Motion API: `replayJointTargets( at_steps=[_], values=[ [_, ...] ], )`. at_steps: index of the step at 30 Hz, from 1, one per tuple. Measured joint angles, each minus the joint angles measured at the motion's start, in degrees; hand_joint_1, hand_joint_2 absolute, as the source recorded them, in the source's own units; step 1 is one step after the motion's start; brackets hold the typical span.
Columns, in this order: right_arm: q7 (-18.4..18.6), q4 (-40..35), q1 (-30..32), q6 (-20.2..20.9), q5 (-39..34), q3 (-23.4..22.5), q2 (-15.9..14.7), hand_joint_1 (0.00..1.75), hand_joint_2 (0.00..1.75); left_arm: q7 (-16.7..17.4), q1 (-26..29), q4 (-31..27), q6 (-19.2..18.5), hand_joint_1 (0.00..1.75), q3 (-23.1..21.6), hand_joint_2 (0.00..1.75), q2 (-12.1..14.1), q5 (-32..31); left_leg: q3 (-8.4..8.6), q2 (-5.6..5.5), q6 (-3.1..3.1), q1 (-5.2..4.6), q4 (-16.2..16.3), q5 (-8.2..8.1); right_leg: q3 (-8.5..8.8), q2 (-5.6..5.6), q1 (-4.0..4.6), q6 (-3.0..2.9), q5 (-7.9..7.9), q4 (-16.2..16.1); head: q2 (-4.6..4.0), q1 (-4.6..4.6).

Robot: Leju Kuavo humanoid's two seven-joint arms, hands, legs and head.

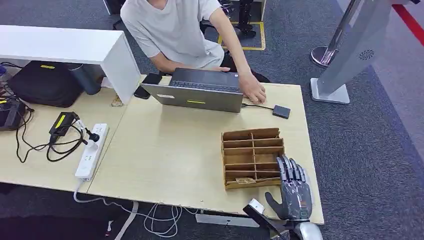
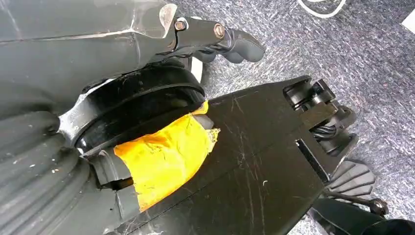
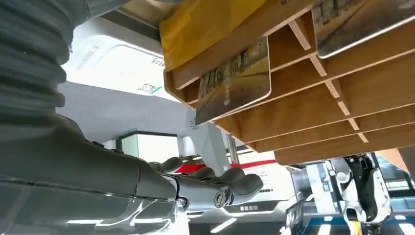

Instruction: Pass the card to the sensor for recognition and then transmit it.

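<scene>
Down at the near right corner of the light wooden table point(image 1: 165, 150), the right hand point(image 1: 295, 192) hovers just beside the wooden card organizer point(image 1: 252, 157), its fingers point(image 1: 290, 170) close together and extended, holding nothing. From the right wrist view the same hand point(image 3: 215, 188) shows its fingers straight and empty beside the organizer's slats. A card point(image 3: 235, 81) leans in one of the organizer's compartments, and in the head view a card point(image 1: 245, 180) lies in the nearest row of the box. The left hand point(image 2: 220, 36) shows in the left wrist view over grey carpet, fingers curled in with nothing in them. At the far edge of the table, a person in a pale shirt point(image 1: 175, 27) rests a hand point(image 1: 252, 92) beside an open laptop point(image 1: 202, 90); a small dark sensor pad point(image 1: 281, 111) lies to its right on a cable. A white power strip point(image 1: 92, 150) sits on the table's left part.
</scene>
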Motion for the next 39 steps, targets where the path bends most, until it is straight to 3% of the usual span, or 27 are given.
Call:
replayJointTargets(
  at_steps=[3,4,24,39],
  values=[
    [0.11,0.2,-0.02,-0.04,-0.22,0.0,0.0,0.0,1.75,0.0,0.0,0.0,0.0,0.0,0.0,1.75,0.0,0.0,0.0,0.0,0.0,0.0,0.0,0.0,0.0,0.0,0.0,0.0,0.0,0.0,0.0,0.0],
    [0.22,0.96,-0.02,-0.07,-0.52,0.0,0.0,1.75,1.75,0.0,0.0,0.0,0.0,0.0,0.0,1.75,0.0,0.02,0.0,0.0,0.0,0.0,0.0,0.0,0.0,0.0,0.0,0.0,0.0,0.0,0.0,0.0],
    [-1.59,2.95,-1.2,-0.31,-3.3,-0.04,0.0,1.75,1.75,-0.02,0.0,0.0,0.0,0.0,0.0,1.75,0.0,0.15,0.04,0.02,0.0,0.0,0.0,0.0,0.04,0.0,0.0,0.0,0.0,-0.01,0.0,0.0],
    [-0.5,3.37,-1.18,-0.11,-2.36,-0.24,0.0,1.75,1.75,-1.66,0.0,0.0,0.0,0.0,-0.02,1.75,0.0,-0.42,0.09,0.01,0.0,0.0,0.01,0.0,0.09,-0.01,0.0,0.0,0.0,-0.02,0.0,0.0]
  ],
)
